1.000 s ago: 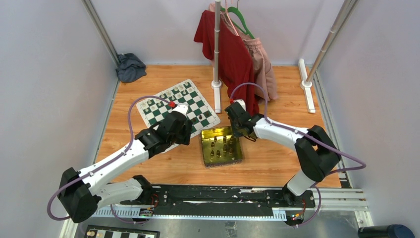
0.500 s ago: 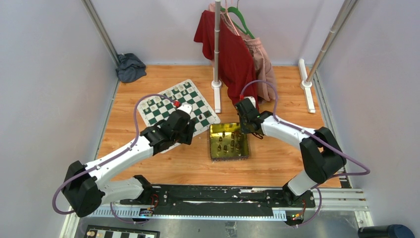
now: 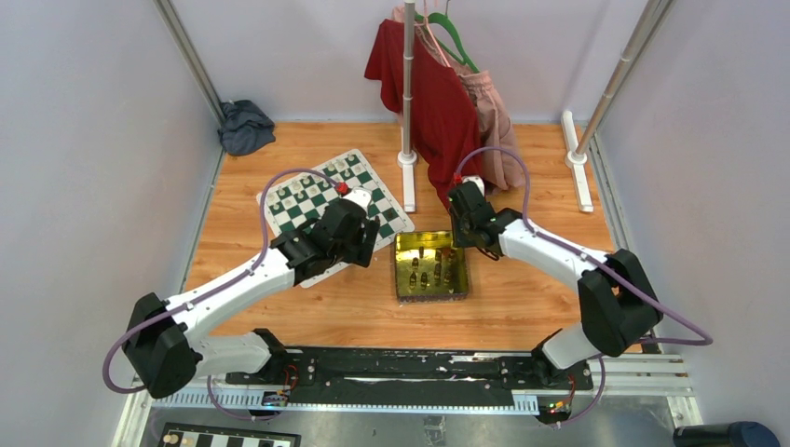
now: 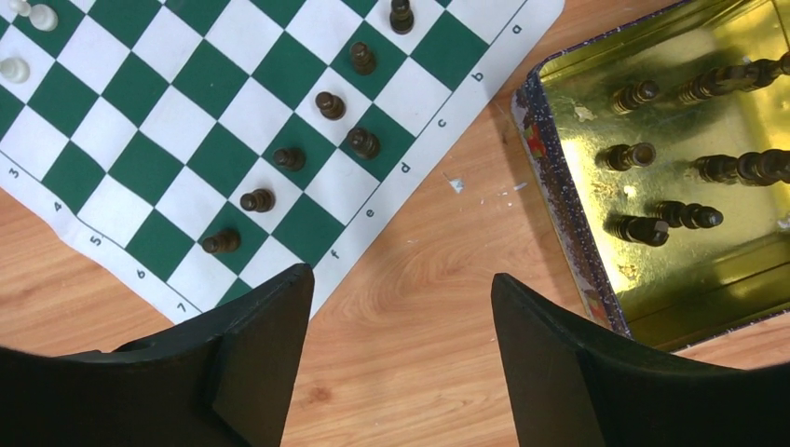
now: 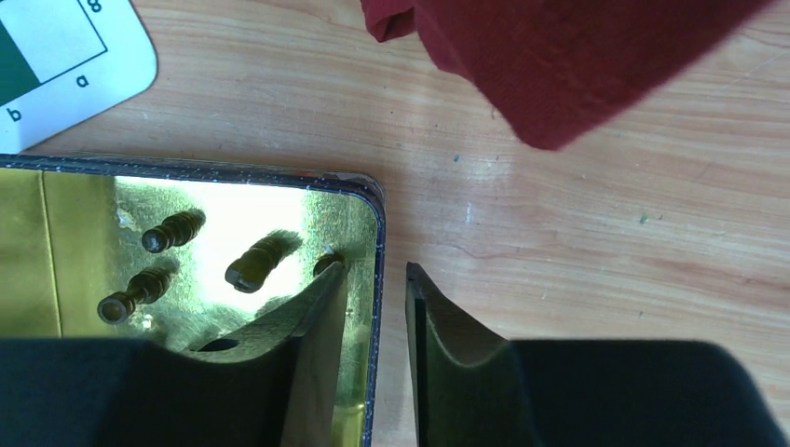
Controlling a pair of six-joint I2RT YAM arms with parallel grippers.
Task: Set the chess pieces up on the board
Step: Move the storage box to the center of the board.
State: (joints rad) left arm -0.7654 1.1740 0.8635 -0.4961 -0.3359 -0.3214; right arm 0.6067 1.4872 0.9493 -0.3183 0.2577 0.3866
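The board [image 3: 307,209] lies at the back left, with a row of dark chess pieces [image 4: 328,104] along its near edge and white ones [image 4: 28,14] farther in. Several more dark pieces [image 4: 643,228] [image 5: 256,261] lie in the shiny gold tin [image 3: 397,270]. My left gripper [image 4: 401,279] [image 3: 357,245] hangs open and empty over bare wood between the board [image 4: 186,121] and the tin [image 4: 559,196]. My right gripper [image 5: 375,270] [image 3: 463,244] is open and straddles the tin's right wall [image 5: 377,242], one finger inside and one outside, holding nothing.
A red garment [image 3: 433,102] [image 5: 559,56] and a pink one [image 3: 489,112] hang from a rack whose pole foot [image 3: 407,158] stands just behind the board. A grey cloth [image 3: 245,126] lies at the back left corner. Another stand's foot [image 3: 578,158] is at the back right.
The right gripper dragged the tin to the right by its wall, then opened its jaws off it. The left arm moved right towards the tin and its jaws widened.
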